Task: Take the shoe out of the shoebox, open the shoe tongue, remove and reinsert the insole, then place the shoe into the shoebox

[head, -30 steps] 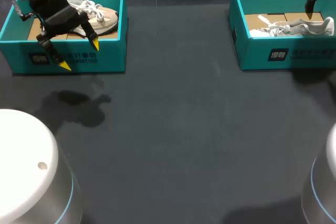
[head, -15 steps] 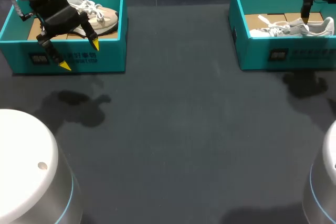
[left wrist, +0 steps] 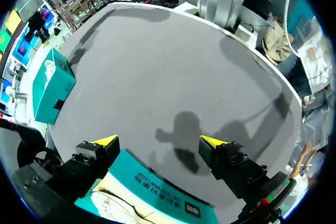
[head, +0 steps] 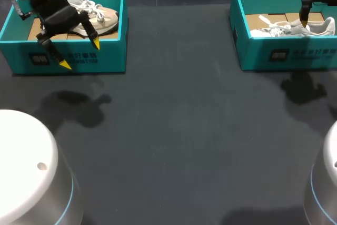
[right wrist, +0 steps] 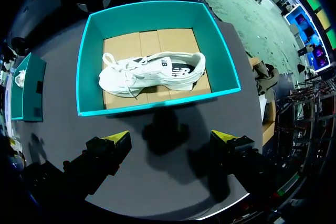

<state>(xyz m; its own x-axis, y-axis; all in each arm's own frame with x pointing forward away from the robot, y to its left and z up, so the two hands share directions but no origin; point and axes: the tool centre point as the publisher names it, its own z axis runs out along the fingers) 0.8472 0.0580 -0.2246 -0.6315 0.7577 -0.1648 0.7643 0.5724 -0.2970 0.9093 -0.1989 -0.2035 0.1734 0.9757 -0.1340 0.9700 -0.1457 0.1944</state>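
The right gripper (right wrist: 172,140) hangs over the right box (head: 295,56) at the far right of the table (head: 184,130), its fingers spread wide and holding nothing. A white shoe (right wrist: 152,74) lies in that box on a cardboard liner (right wrist: 157,40), clear of the fingers. The left gripper (head: 80,55), also spread and empty, hangs over the near wall of the left box (head: 105,59), which holds a second shoe (head: 102,18).
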